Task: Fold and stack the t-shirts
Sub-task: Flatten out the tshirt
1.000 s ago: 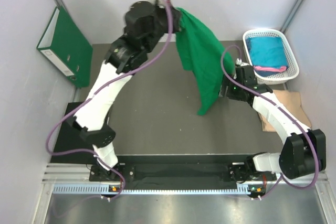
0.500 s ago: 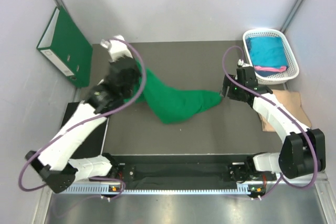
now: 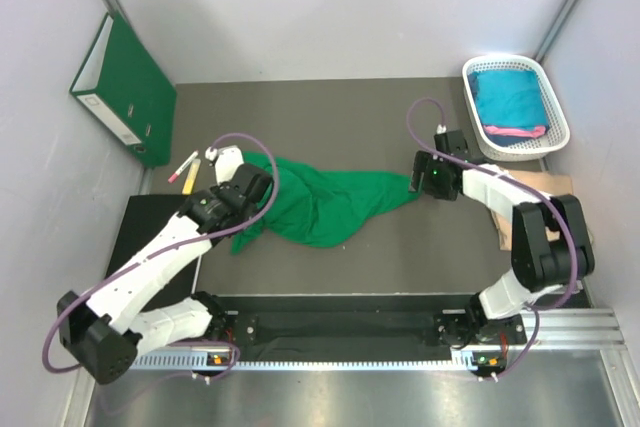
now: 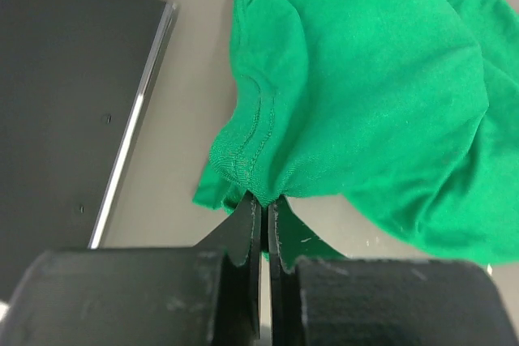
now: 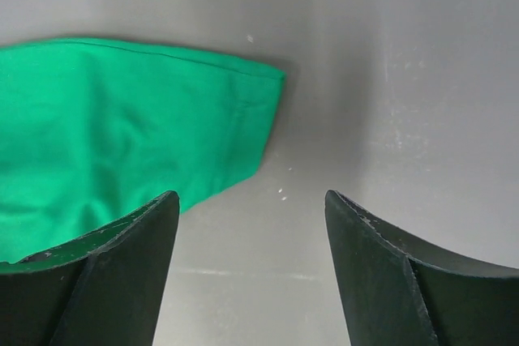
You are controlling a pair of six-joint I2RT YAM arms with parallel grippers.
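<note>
1. Left pincer: jaws pressed together on a stitched edge of the green t-shirt, at the cloth's 8 o'clock end in the top view.
2. Right pincer: jaws wide apart, holding nothing. The shirt's corner lies flat just ahead, toward 10 o'clock.
3. The shirt lies bunched mid-table. Spreading likely comes first: grip that corner squarely, then draw both ends apart, low and even.
4. Basket at 2 o'clock holds a teal t-shirt and a pink t-shirt.
</note>
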